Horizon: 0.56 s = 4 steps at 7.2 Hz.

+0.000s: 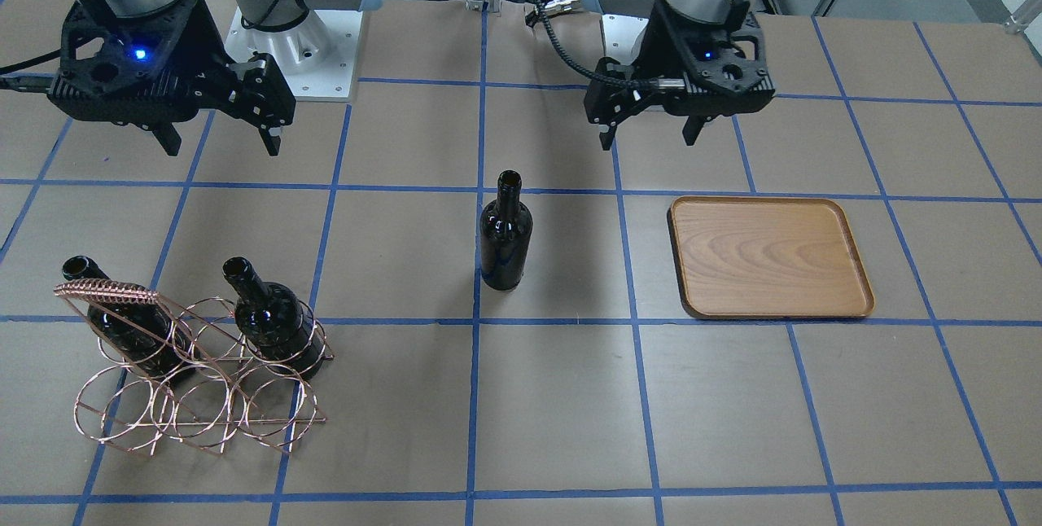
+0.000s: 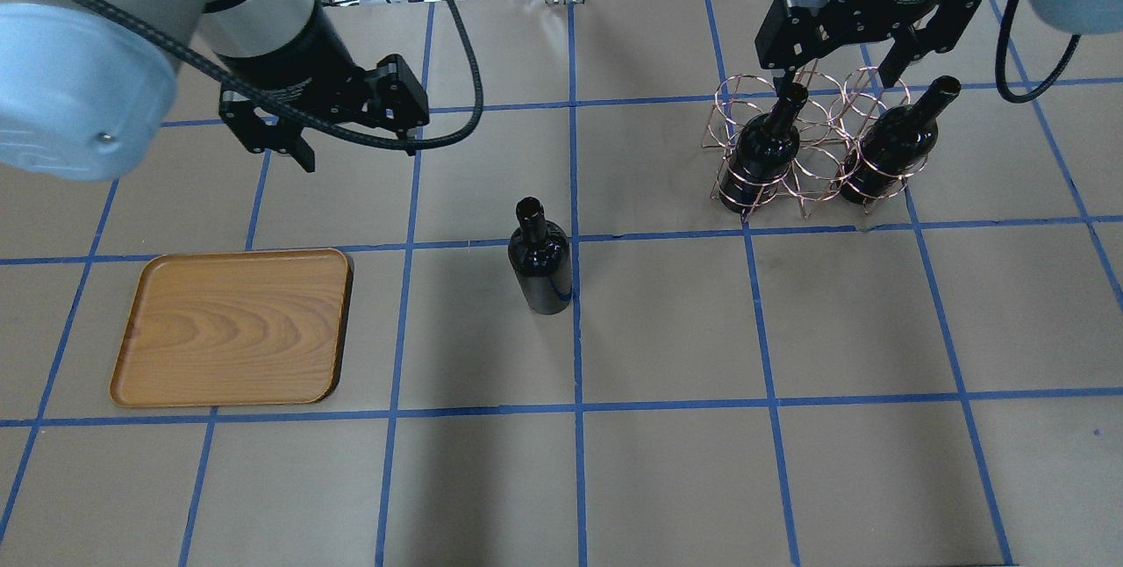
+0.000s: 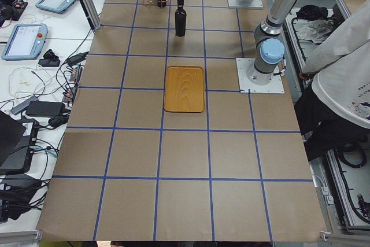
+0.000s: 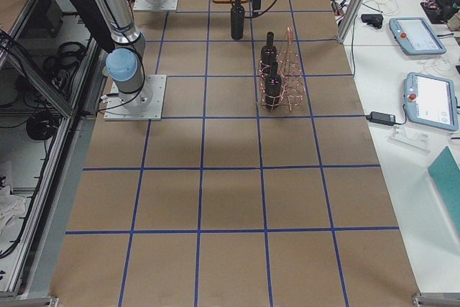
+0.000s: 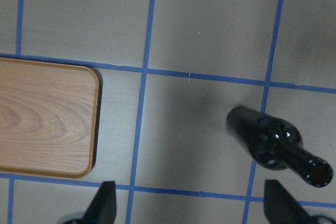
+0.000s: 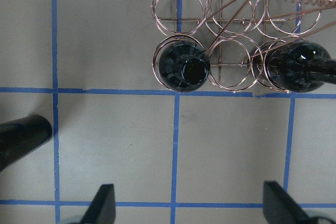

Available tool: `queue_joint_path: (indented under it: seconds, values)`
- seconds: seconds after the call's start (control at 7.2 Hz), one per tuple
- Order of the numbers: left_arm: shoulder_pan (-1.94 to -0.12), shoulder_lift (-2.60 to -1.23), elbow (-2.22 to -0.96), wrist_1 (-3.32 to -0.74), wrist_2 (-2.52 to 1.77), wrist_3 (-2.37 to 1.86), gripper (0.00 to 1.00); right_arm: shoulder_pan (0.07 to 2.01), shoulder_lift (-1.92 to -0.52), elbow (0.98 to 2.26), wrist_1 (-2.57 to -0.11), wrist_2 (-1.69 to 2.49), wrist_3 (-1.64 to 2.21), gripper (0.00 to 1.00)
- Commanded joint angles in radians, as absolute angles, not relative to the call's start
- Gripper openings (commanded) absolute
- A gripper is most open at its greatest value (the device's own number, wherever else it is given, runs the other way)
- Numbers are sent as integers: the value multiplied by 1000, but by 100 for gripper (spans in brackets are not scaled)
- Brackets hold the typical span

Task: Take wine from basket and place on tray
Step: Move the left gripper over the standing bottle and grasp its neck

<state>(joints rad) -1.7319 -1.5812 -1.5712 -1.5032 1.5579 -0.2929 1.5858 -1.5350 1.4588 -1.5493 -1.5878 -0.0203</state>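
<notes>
Plainly the task is at its midpoint: one wine bottle (image 2: pixel 541 264) stands upright on the bare table (image 2: pixel 667 462), already out of the basket (image 1: pixel 106 291) but not yet on the tray (image 2: pixel 232 330). It sits between the two, well apart from each, close to a blue tape line. Two look-alike bottles, one (image 2: pixel 763 154) beside the other (image 2: pixel 886 150), stand in the rings of the basket, with an empty ring between them.

The left gripper (image 2: pixel 358 153) hangs above the table with its fingers spread wide and nothing between them. It is on the robot's side of the gap between tray and bottle. Its wrist camera shows the tray's corner to one side and the bottle off to the other, not between the fingers. The right gripper (image 2: pixel 833 75) is also spread and empty, hovering near the basket.

I judge that the step in hand is the pick-up by the left arm, which is on the tray's side. Its next move would be to shift sideways until the neck or shoulder of the bottle lies between its fingers, then come down and close firmly. The glass is glossy and the bottle tall, so an off-centre squeeze could tip it. After that it needs a clean lift, a short carry and an upright set-down within the tray's rim.
</notes>
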Motion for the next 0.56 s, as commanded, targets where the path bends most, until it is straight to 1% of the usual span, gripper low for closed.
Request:
queue_joint_path:
  seconds: [0.0,0.14,0.42]
  values:
    - [-1845,-1643,-1560,-1425,1534,-400,100,1586,-1536,1460,-1549,-1589,-50,100]
    - [-1888,-1672,-1562,-1421,1499,-460,100,1585,-1536,1460,-1549,-1591,-57,100]
    - [-1911,-1744,-1571,-1413,1497,-439,100,1586,-1535,1460,-1549,-1591,-55,100]
